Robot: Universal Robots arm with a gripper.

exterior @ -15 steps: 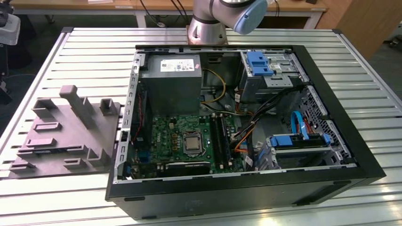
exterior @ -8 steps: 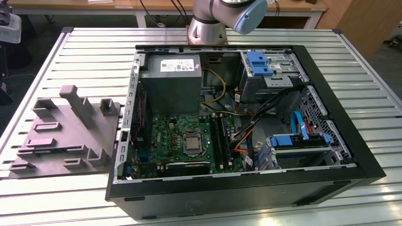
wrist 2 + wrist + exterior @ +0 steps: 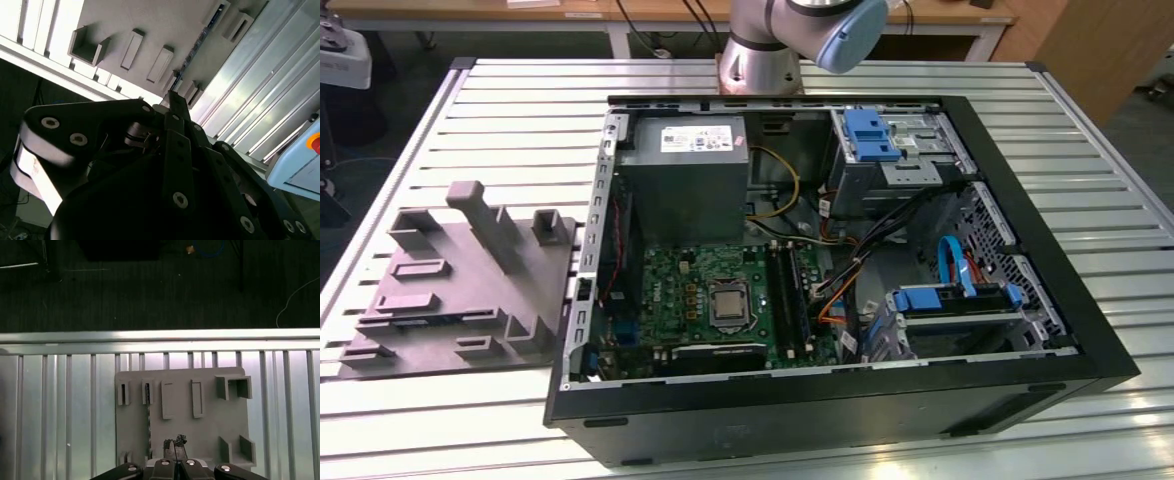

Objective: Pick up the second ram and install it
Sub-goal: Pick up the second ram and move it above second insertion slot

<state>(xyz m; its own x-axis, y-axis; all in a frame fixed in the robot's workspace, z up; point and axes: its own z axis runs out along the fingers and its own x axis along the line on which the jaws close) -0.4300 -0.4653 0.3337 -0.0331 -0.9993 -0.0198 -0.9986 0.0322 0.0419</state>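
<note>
Ribbed aluminium tabletop [image 3: 1067,110] carries an open computer case [image 3: 1047,265] and, towards the exterior view's left, a grey moulded tray [image 3: 210,420]. The second ram [image 3: 148,420] stands on edge in one of the tray's narrow slots, a thin dark-green strip running along the tray. In the first wrist view the gripper [image 3: 175,442] hangs above the tray with its fingertips drawn together and nothing between them, just beside the strip rather than over it. The chief risk, as I judge it, lies in that offset: a descent with the jaws closed, or out of line, would strike the strip's top edge or the tray wall instead of straddling the board. A thin board held by its faces could also tilt if taken off-centre and then bind in its slot, dragging the tray across the smooth ribs. Inside the case, the black memory slots [image 3: 790,290] on the motherboard [image 3: 680,290] sit close to loose orange and black cables [image 3: 834,290], which could snag a tilted board or keep it from seating.
</note>
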